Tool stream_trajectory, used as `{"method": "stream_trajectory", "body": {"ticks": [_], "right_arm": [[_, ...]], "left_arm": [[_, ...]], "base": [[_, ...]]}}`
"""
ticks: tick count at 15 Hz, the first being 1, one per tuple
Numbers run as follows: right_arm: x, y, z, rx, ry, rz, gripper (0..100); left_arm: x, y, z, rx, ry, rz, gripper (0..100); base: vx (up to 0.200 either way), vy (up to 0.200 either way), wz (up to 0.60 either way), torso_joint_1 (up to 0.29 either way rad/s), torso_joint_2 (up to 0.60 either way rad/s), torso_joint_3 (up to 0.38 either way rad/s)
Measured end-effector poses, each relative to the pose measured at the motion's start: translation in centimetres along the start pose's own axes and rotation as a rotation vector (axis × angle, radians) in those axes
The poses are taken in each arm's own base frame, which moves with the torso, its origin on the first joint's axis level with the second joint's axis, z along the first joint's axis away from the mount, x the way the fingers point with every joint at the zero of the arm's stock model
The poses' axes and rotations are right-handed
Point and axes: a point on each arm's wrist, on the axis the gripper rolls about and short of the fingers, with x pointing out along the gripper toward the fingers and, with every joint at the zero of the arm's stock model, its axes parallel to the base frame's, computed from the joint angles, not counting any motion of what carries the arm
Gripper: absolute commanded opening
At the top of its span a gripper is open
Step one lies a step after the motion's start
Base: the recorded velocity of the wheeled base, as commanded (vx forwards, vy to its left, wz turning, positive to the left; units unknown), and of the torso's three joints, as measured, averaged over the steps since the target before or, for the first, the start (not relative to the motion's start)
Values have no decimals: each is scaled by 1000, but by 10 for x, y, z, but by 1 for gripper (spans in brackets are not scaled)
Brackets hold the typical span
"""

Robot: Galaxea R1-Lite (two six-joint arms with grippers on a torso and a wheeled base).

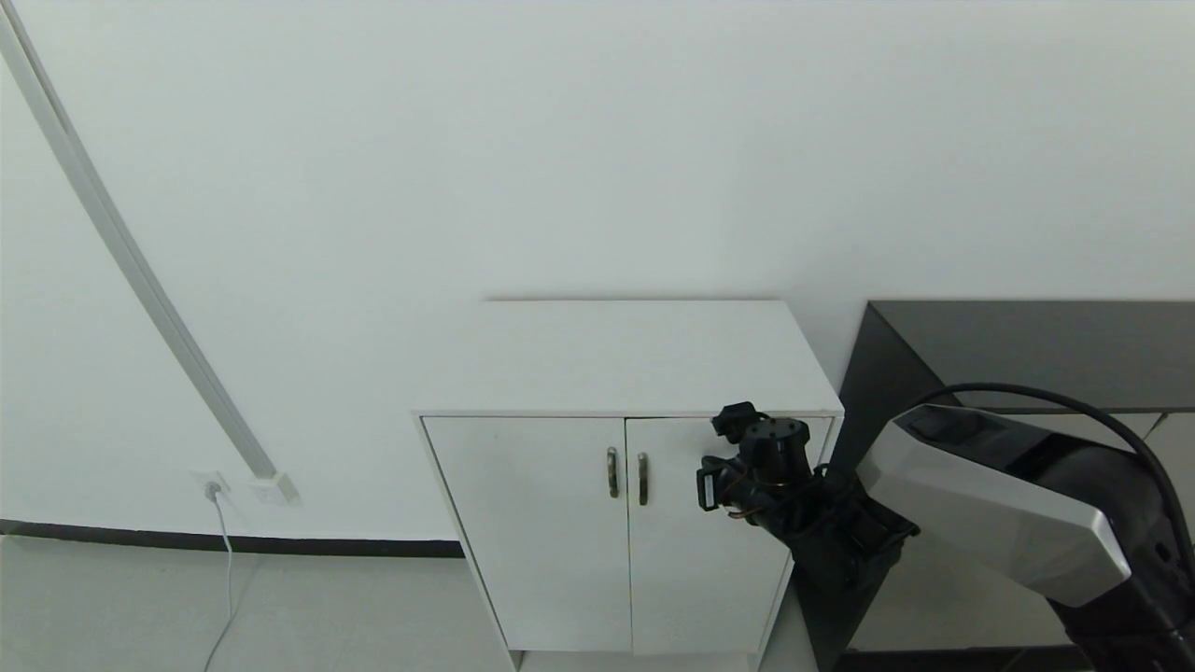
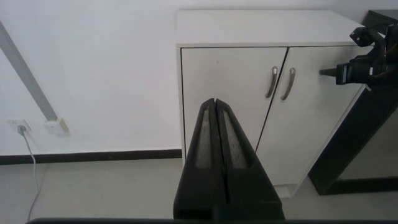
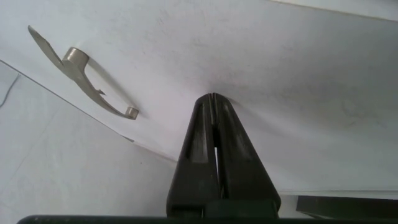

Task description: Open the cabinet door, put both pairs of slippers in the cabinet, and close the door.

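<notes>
cabinet [image 1: 635, 359] against the wall, both doors shut; left door [image 1: 532, 532] and right door [image 1: 691, 579] meet at the centre seam, left handle [image 1: 612, 472] and right handle [image 1: 642, 479] side by side there; right gripper [image 3: 214, 98] fingers pressed together, holding nothing, tips right at the face of the right door, beside the right handle and on the side away from the seam; can't tell if they actually touch the panel; left gripper [image 2: 214, 102] fingers also closed flat, empty, held well back from the cabinet, pointing at the left door; dark unit [image 1: 1027, 345] stands just right of the cabinet; wall socket [image 1: 213, 485] with a cable plugged in on the wall to the left.
</notes>
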Motion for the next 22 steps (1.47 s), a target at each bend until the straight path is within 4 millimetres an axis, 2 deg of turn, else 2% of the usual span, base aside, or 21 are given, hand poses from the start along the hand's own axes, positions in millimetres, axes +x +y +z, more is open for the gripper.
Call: {"method": "stream_trajectory", "body": {"ticks": [18,22], "right_arm": [[8,1,8,0,-10,-3,0],[-3,4,6,-5,4,4,0]], "left_arm": [[0,0,0,0,0,-2,0],[0,0,0,0,0,-1,0]], "base": [[0,0,0,0,0,0],[0,0,0,0,0,0]]}}
